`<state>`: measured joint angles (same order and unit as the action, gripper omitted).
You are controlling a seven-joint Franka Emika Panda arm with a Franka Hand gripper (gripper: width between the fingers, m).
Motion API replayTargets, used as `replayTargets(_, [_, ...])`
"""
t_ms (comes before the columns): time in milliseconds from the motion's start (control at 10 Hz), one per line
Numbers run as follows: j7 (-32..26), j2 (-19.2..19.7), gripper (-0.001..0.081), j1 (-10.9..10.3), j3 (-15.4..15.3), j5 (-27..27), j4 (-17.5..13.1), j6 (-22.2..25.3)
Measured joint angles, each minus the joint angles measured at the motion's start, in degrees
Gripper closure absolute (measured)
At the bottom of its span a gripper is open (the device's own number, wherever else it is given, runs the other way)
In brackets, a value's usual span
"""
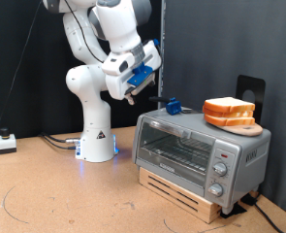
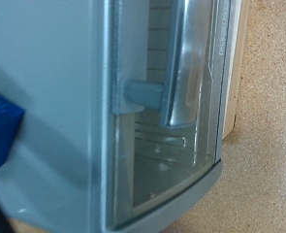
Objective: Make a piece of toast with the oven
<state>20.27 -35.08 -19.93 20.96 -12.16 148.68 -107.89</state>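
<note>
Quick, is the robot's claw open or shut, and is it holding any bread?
Gripper: hanging above the oven, holding no bread; it is open.

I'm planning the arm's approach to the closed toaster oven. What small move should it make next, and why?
Probably lower the gripper toward the door handle: the oven door looks shut, the gripper hangs above its top holding nothing, and the bread sits on top.
</note>
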Motion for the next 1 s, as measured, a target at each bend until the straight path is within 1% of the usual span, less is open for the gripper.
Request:
replayTargets(300, [1.7, 2.9, -0.0004, 0.0, -1.9, 0.0, 4.0, -7.6])
replayTargets(600, [2.1, 7.7, -0.0004, -0.1, -3.1, -0.2, 6.2, -14.3])
replayTargets(800, [2.0, 10.5, -0.0004, -0.1, -3.1, -0.7, 6.6, -16.9])
replayTargets(1000, [1.9, 11.1, -0.0004, 0.0, -2.9, -1.1, 6.3, -17.0])
